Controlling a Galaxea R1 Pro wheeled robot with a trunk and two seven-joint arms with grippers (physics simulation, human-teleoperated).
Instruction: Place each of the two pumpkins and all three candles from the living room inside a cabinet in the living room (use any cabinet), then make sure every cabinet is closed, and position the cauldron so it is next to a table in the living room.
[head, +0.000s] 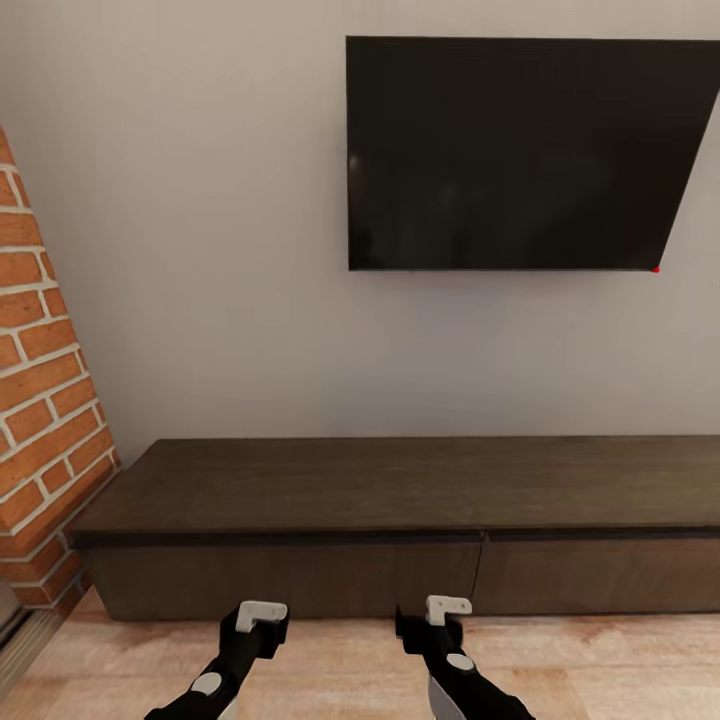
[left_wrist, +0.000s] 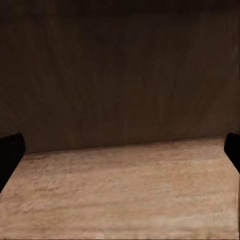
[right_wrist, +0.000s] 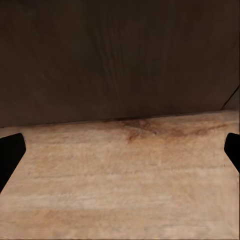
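Against the grey wall (head: 200, 250), seen from our head camera, stands the long, low, dark-brown cabinet (head: 400, 490). Its flat fronts are shut, and its top is bare. A black TV (head: 520, 150) hangs on the wall above it. A red brick wall (head: 40, 400) stands at our left. Our left hand (head: 262, 612) and our right hand (head: 447, 606) hang low over the wooden floor (head: 340, 660), close to the cabinet front.

From our left wrist camera, we see the dark cabinet front (left_wrist: 120, 75) meeting the floor (left_wrist: 120, 190). The two black fingers (left_wrist: 10, 155) sit far apart, holding nothing.

From our right wrist camera, we see the cabinet front (right_wrist: 120, 60) and the floor (right_wrist: 120, 175) again. These fingers (right_wrist: 10, 155) are spread wide too, with nothing between them.
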